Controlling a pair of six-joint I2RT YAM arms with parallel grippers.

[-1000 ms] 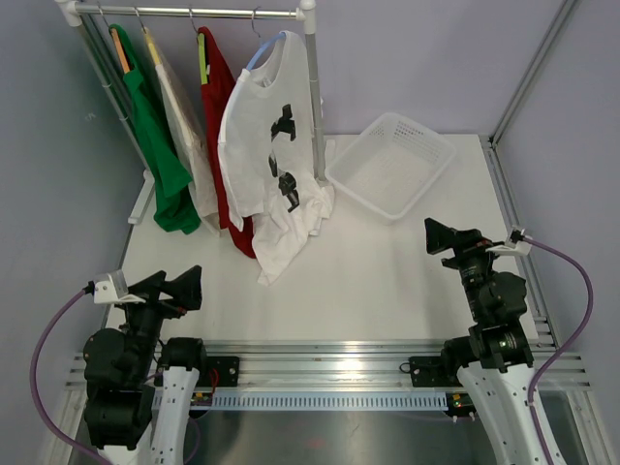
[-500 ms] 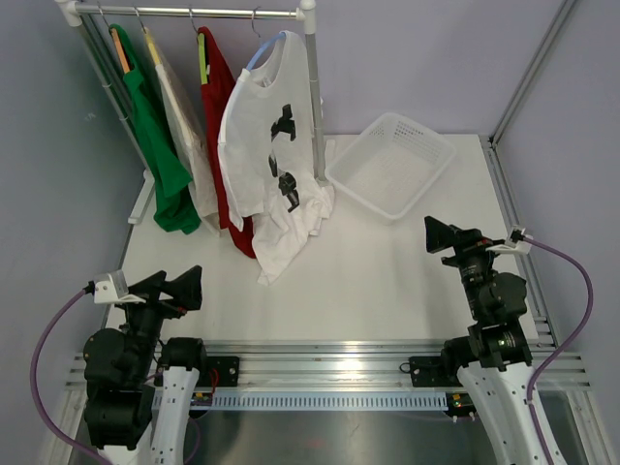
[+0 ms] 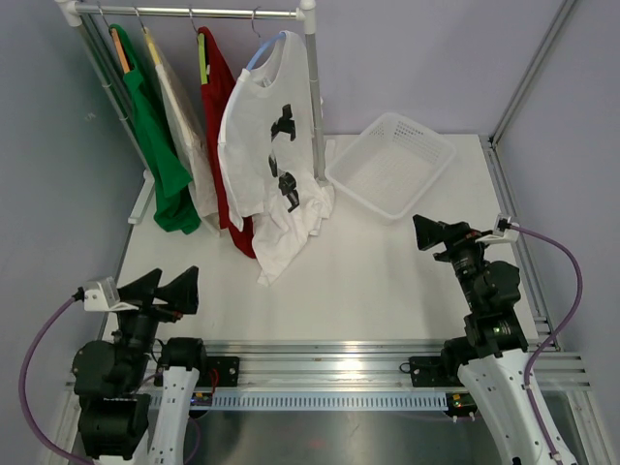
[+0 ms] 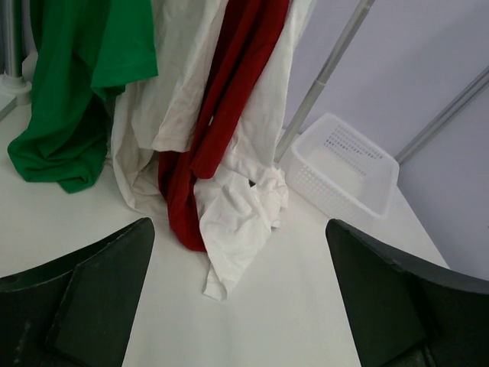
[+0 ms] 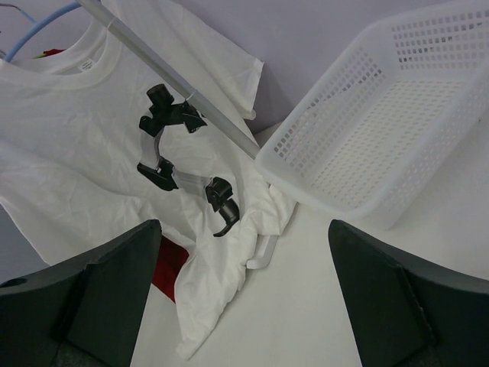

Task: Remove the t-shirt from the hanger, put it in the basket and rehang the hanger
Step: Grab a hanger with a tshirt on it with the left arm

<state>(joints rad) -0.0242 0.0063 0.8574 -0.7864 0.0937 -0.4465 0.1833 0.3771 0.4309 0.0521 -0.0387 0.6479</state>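
Slight advance of right pincer [image 3: 436, 235] toward t-shirt [image 3: 263, 145], retreat of left pincer [image 3: 167, 289]; both spread wide, empty; t-shirt untouched on hanger [image 3: 260, 53], approach beginning

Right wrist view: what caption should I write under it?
Open right gripper faces the white t-shirt on its hanger, basket beside it.

so the t-shirt [image 3: 263, 145] hangs on its hanger [image 3: 258, 55] at the rack's [image 3: 194, 12] right end; three other shirts [image 3: 160, 145] further left on the rack; basket [image 3: 360, 198] on the table [image 3: 368, 281] just right of the rack
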